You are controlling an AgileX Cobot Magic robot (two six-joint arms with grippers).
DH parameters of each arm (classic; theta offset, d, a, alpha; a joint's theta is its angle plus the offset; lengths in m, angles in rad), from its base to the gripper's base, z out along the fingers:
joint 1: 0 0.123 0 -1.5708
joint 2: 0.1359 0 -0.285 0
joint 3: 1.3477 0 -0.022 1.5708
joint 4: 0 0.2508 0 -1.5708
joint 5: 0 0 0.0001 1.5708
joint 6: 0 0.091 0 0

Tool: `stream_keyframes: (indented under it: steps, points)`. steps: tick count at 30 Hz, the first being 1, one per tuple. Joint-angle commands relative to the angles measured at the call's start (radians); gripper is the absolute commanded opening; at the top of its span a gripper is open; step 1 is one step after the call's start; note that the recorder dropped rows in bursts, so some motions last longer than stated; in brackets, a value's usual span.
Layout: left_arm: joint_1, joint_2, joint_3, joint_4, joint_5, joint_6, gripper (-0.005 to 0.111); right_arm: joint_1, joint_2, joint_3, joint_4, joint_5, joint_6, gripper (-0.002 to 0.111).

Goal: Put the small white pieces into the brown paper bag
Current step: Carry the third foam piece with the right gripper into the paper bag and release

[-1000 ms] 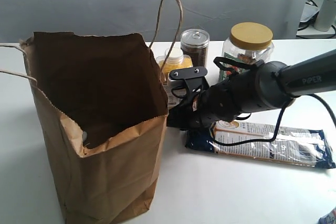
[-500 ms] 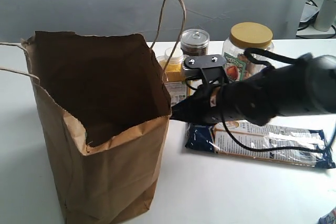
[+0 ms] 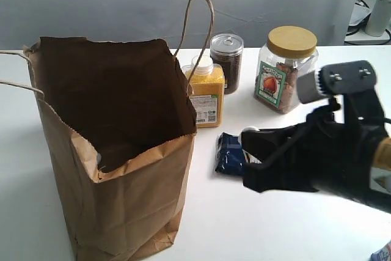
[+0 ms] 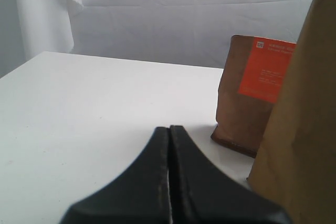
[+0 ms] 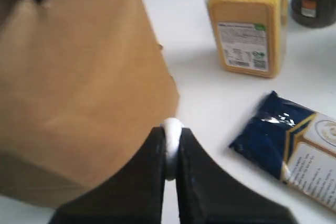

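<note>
The big brown paper bag [image 3: 116, 151] stands open on the left of the table, one cord handle arching over its far rim. My right gripper [image 3: 249, 136] hangs to the right of the bag, raised above the table, shut on a small white piece [image 5: 171, 129] that pokes out at its fingertips; the same piece [image 3: 249, 131] shows as a white dot in the exterior view. The bag's side [image 5: 79, 77] fills much of the right wrist view. My left gripper [image 4: 169, 129] is shut with nothing in it, raised over the table beside the bag [image 4: 304, 129]. No other white pieces show.
A yellow spice bottle [image 3: 204, 93], a dark jar [image 3: 226, 59] and a big jar with a tan lid [image 3: 286, 68] stand behind the gripper. A blue-and-white packet [image 3: 231, 154] lies under the right arm. A small brown pouch with an orange label [image 4: 252, 93] stands ahead of the left gripper.
My right arm has pulled back from the bag's rim to the right and toward the camera, rising, with the white piece between its fingers. The bag and jars have not moved.
</note>
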Motion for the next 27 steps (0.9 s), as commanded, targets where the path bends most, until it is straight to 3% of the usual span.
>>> stream_keyframes:
  steps: [1, 4, 7, 13, 18, 19, 25, 27]
  points:
    - [-0.004, -0.003, 0.004, -0.008, -0.005, -0.004, 0.0, 0.126, -0.206, 0.03, 0.006, 0.037, 0.045, 0.0]
    - [-0.004, -0.003, 0.004, -0.008, -0.005, -0.004, 0.0, 0.243, -0.286, 0.03, 0.008, -0.015, 0.077, 0.0]
    - [-0.004, -0.003, 0.004, -0.008, -0.005, -0.004, 0.0, 0.333, -0.246, 0.03, 0.008, -0.175, 0.088, 0.0]
    - [-0.004, -0.003, 0.004, -0.008, -0.005, -0.004, 0.0, 0.34, 0.025, -0.199, -0.028, -0.161, 0.067, 0.0]
    - [-0.004, -0.003, 0.004, -0.008, -0.005, -0.004, 0.0, 0.273, 0.251, -0.412, -0.05, -0.038, 0.069, 0.0]
    - [-0.004, -0.003, 0.004, -0.008, -0.005, -0.004, 0.0, 0.266, 0.276, -0.433, -0.05, -0.02, 0.069, 0.003]
    - [-0.004, -0.003, 0.004, -0.008, -0.005, -0.004, 0.0, 0.254, 0.38, -0.528, -0.05, 0.013, 0.109, 0.051]
    - [-0.004, -0.003, 0.004, -0.008, -0.005, -0.004, 0.0, 0.254, 0.397, -0.54, -0.05, 0.014, 0.119, 0.058]
